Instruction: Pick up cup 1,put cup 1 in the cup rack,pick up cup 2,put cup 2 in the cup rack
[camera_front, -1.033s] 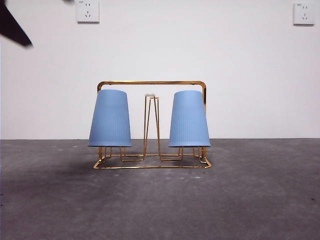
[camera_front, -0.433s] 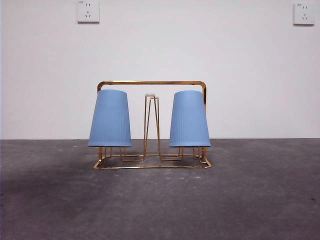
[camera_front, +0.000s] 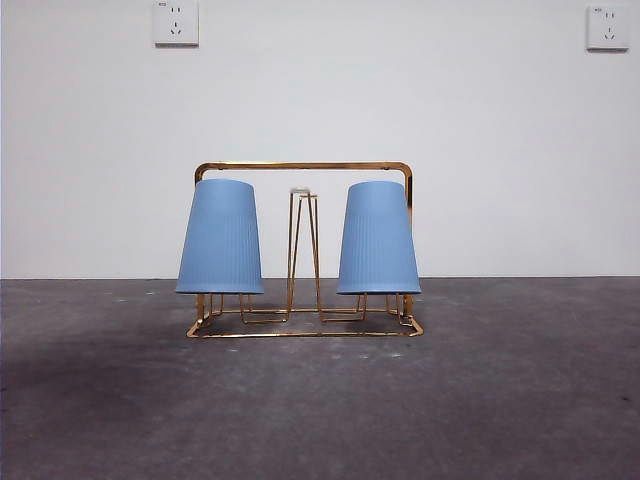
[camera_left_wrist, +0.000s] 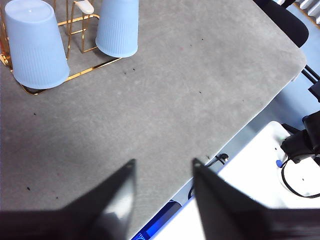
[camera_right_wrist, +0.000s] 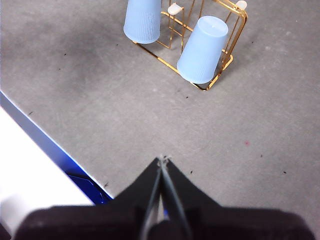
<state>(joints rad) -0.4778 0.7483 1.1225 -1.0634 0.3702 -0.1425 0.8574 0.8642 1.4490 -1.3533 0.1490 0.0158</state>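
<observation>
Two blue cups stand upside down on the prongs of the gold wire cup rack (camera_front: 303, 166), one on the left (camera_front: 220, 238) and one on the right (camera_front: 378, 238). No arm shows in the front view. In the left wrist view my left gripper (camera_left_wrist: 164, 167) is open and empty, held high over bare table, well away from the cup rack (camera_left_wrist: 80, 74) and its cups (camera_left_wrist: 36, 45) (camera_left_wrist: 117, 25). My right gripper (camera_right_wrist: 162, 160) is shut on nothing, likewise raised and far from the cup rack (camera_right_wrist: 235, 35) with its cups (camera_right_wrist: 143, 20) (camera_right_wrist: 202, 49).
Grey table top (camera_front: 320, 400) spreads around the rack. Two wall sockets (camera_front: 176, 22) (camera_front: 608, 27) sit on the white wall behind. The left wrist view shows the table edge (camera_left_wrist: 250, 120) with a white surface and cables beyond it. The right wrist view shows another table edge (camera_right_wrist: 50, 145).
The black arm tip at the front view's top left corner a second ago has left the picture. Cups and rack have not moved.
</observation>
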